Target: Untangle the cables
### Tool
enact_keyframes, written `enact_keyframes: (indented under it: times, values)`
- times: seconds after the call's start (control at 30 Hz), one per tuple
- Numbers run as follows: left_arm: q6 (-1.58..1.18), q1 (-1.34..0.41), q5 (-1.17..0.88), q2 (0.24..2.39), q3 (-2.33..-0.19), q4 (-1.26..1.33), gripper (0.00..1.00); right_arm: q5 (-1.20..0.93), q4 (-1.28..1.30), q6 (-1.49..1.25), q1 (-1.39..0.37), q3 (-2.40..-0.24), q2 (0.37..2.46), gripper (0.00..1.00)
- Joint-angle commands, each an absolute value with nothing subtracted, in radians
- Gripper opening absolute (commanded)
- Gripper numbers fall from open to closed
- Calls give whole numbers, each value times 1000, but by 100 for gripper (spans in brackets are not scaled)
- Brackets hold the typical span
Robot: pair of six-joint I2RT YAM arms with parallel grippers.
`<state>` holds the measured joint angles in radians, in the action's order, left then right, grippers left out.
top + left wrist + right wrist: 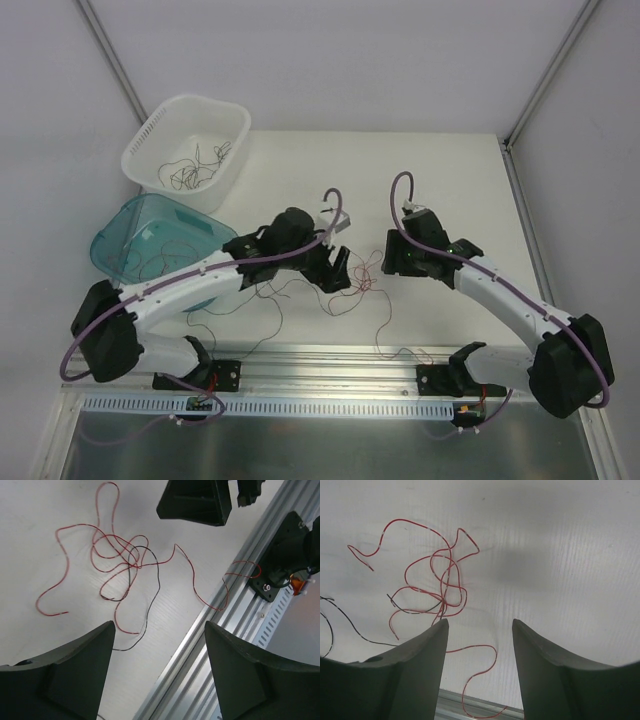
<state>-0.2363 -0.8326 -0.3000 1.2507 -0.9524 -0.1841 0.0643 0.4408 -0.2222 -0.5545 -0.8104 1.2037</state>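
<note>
The cables [362, 280] lie as a loose tangle of thin red strands and one dark strand on the white table, between my two grippers. In the left wrist view the tangle [120, 560] lies ahead of my left gripper [159, 623], which is open with only table and rail between its fingers. One red strand [200, 597] trails onto the rail. My right gripper [480, 621] is open too. The knot [442, 587] sits just beyond its left fingertip [437, 630], and a red strand [485, 667] curls on the table below the gap. From above, the left gripper [335, 268] and the right gripper [392, 258] flank the tangle.
A white basket [160, 130] at the back left holds more thin wires. A teal tub [110, 240] beside it also holds some. Further loose strands [255, 295] lie under the left arm. An aluminium rail [330, 365] runs along the near edge with the arm mounts.
</note>
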Motion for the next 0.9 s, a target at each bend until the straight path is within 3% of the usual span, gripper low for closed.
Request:
enact_keyframes:
  times: [0.0,0.33,0.57,0.6,0.8,0.87]
  values:
    - [-279,-922,-192,1379,-997,-112,72,100,486,-281,-529,-796,1157,57]
    - [-270,-1075,-84,1692,-1124,-80,54,8,469,-269,-453,-727,1062,57]
    - [-264,-1086,-35,1767,-1147,-71,31,-130,413,-275,-454,-683,1048,57]
    - [-261,-1086,-34,1772,-1149,-72,23,-138,399,-273,-453,-670,1046,57]
    - [-270,-1086,-6,1779,-1141,-71,0,-184,365,-270,-454,-647,1057,57]
    - [-270,-1086,17,1773,-1140,-69,0,-208,353,-264,-451,-643,1063,57]
